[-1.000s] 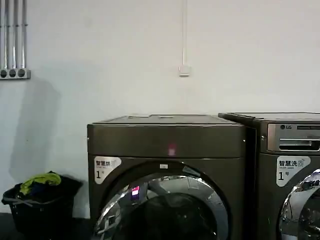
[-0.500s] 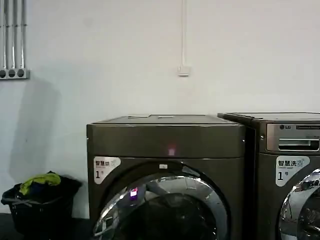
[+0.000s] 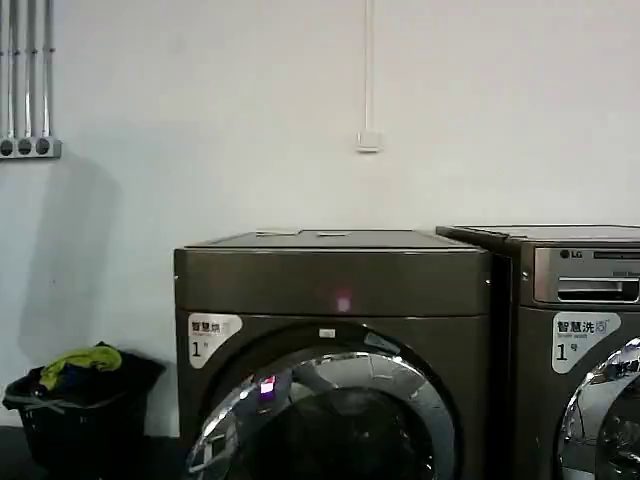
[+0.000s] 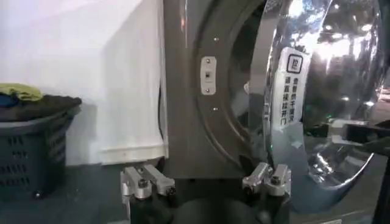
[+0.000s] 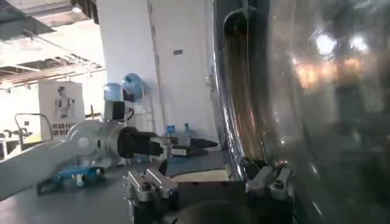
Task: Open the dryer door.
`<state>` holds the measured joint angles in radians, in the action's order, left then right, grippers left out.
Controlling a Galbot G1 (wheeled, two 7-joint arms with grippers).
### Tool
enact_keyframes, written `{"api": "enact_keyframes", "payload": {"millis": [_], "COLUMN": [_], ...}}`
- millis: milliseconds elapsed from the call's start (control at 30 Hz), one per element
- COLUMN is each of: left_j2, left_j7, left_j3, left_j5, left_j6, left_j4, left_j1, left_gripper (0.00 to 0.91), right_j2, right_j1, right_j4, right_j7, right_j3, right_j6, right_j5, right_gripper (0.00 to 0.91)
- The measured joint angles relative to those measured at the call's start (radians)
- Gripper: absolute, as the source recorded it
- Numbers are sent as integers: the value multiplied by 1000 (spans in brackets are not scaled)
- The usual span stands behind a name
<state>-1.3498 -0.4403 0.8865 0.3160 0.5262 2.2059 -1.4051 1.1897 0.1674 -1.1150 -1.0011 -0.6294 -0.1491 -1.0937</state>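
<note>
The dryer (image 3: 335, 350) is standing on the floor against the white wall, beside a similar LG machine (image 3: 580, 350) on its right, with a dark laundry basket (image 3: 75, 410) of clothes sitting on the floor at its left. The dryer door (image 3: 325, 415), chrome-rimmed with dark glass, is occupying the lower front; in the left wrist view the dryer door (image 4: 317, 103) is standing swung out from the opening. The left tool (image 4: 206, 182) is hovering low before the machine's front, fingers spread apart and gripping nothing. The right tool (image 5: 207, 185) is sitting just beside the door's rim, likewise spread and empty.
</note>
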Motion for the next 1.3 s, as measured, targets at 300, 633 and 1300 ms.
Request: {"api": "enact_keyframes", "payload": {"millis": [300,633,1300], "left_j2": [50,97,96], "left_j7": [-103,-111,-85], "left_j3": [39,66,120], "left_j5": [0,0,20], "left_j6": [-32,-86,-94], "left_j4": [-87,-143,-139], "left_j1": [54,82,44], "left_gripper": [907,907,907], "right_j2": [-72,-38,-6], "right_j1": [28,20,5], "right_j4": [-75,-66,-62], "right_j7": [2,24,-25], "right_j3": [-2,5,-58], "right_j6": [9,6,25], "right_j5": [-7,-4,5], "right_gripper": [907,907,907]}}
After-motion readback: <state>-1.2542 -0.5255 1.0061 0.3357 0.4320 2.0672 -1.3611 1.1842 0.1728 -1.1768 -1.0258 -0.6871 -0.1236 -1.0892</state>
